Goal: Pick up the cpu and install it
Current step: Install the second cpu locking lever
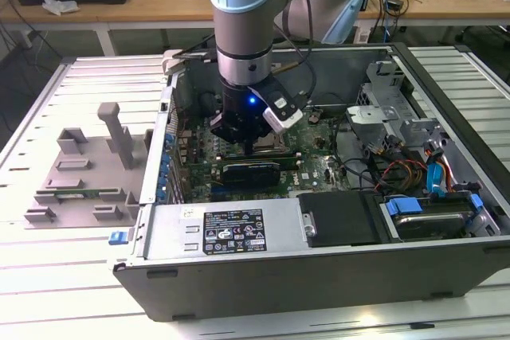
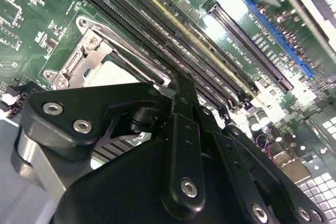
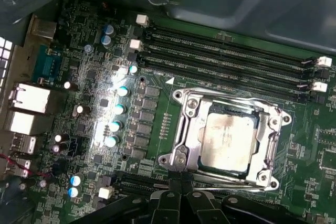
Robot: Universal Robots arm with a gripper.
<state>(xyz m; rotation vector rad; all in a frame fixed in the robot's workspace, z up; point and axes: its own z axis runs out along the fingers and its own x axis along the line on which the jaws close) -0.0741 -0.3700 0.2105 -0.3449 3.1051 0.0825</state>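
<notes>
The cpu (image 3: 228, 142), a silvery square chip, lies flat inside the metal-framed socket (image 3: 181, 129) of the green motherboard (image 3: 157, 93). In the second wrist view its pale top (image 2: 113, 73) shows just past the black finger linkage. My gripper (image 3: 181, 186) hangs low over the socket's edge, beside the chip and not on it. Its fingertips (image 2: 177, 83) meet, shut, with nothing between them. In the exterior view the gripper (image 1: 251, 146) reaches down into the open computer case (image 1: 446, 101) above the board.
Black memory slots (image 3: 226, 56) run along one side of the socket. A row of capacitors (image 3: 118, 108) stands on the other side. The case holds a power supply (image 1: 231, 228) at the front and drive bays with cables (image 1: 414, 165) at the exterior view's right. A grey fixture (image 1: 80, 173) sits on the table at that view's left.
</notes>
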